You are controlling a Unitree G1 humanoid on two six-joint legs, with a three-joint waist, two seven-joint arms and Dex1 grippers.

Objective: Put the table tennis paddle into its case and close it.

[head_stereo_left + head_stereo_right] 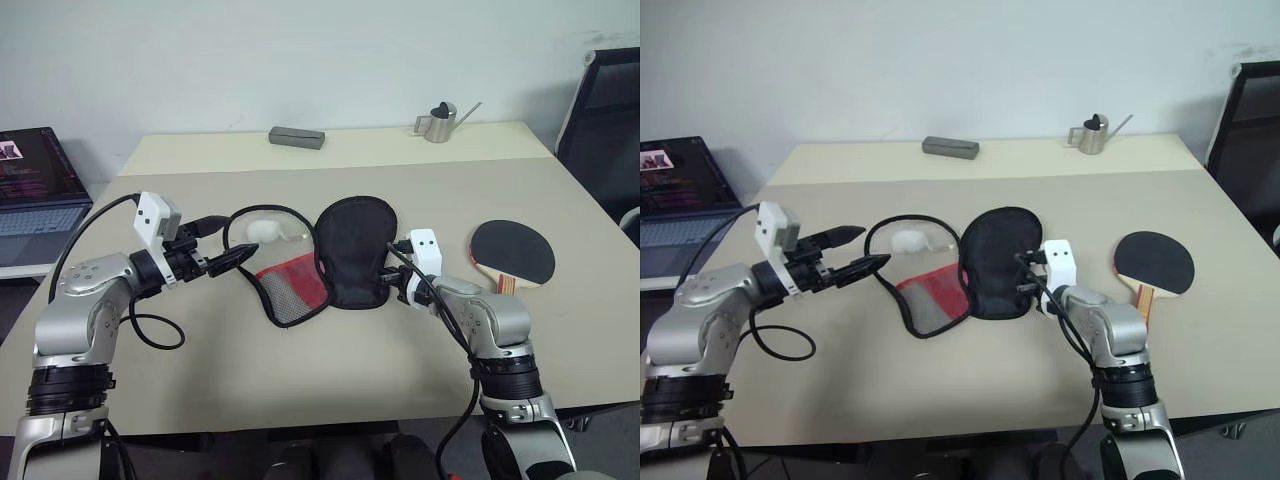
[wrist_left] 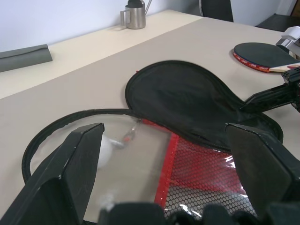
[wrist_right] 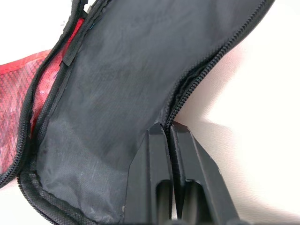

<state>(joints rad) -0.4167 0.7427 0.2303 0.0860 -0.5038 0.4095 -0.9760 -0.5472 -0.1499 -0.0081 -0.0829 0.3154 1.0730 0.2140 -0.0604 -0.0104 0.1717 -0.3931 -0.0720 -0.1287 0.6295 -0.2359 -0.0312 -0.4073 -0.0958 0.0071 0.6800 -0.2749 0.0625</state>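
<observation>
The case [image 1: 340, 255] is lying unzipped and spread flat near the middle of the desk [image 1: 330, 370], its black lining half facing up on the right and its clear-and-red mesh half folded out to the left. A small white ball [image 1: 266, 231] is sitting under the clear panel of that left half. The right gripper [image 3: 168, 133] is pressing in at the near right edge of the black half, its two fingers clenched together right on the zipper rim, pinching the fabric edge there. The left gripper [image 1: 228, 262] is hovering just off the left rim of the open case, fingers spread wide and grasping nothing, pointing across toward the mesh side. The table tennis paddle [image 1: 512, 253] is resting black side up toward the right edge of the desk, well apart from the case, its striped handle pointing back toward the near edge, just beside the right arm. Over at the far edge, a grey pouch [image 1: 296, 137] is lying flat, and a small metal watering can [image 1: 438, 122] is standing nearer the far right corner.
</observation>
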